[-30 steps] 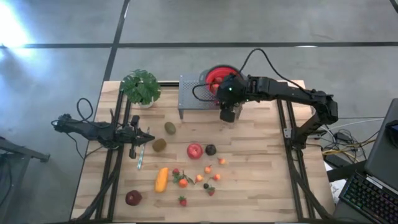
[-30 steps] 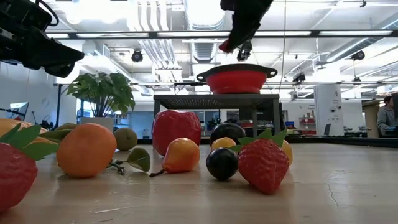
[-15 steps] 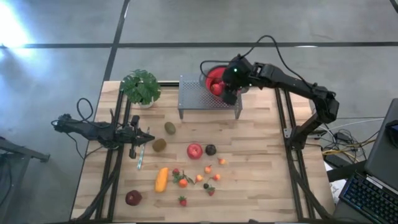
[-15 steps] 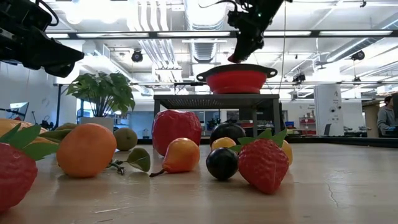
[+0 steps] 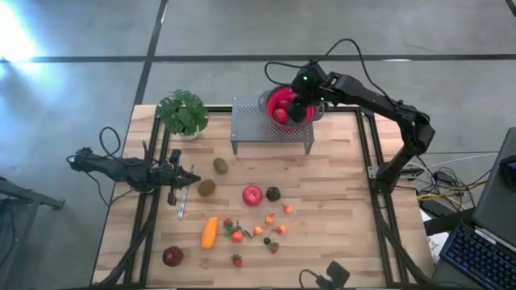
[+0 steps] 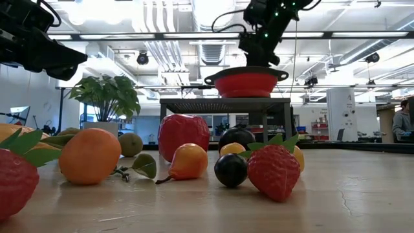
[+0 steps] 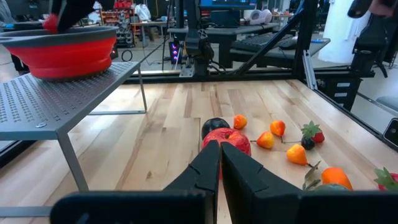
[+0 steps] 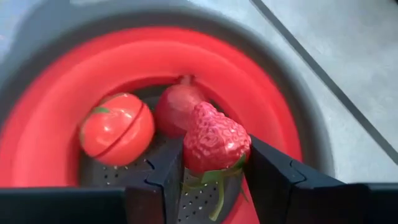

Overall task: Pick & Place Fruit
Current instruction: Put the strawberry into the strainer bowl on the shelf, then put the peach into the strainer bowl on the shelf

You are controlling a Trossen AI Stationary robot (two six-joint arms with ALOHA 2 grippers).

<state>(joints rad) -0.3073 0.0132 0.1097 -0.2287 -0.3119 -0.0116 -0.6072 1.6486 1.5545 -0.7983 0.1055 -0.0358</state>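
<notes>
potted plant (image 5: 182, 113) table's back left | red colander (image 6: 246, 82) on grey perforated stand (image 5: 270, 126)

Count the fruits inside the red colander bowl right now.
2 lie in the red colander bowl: a tomato-like red fruit and a dark-red round one. A strawberry hangs above them, clamped in the right gripper. Others may be hidden.

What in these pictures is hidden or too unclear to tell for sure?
- High view: the right gripper covers part of the red bowl, hiding part of its inside.
- Low view: the bowl's wall hides everything inside.
- Right wrist view: the held strawberry partly hides the dark-red fruit behind it.
- Left wrist view: the left gripper blocks part of the red apple.
</notes>
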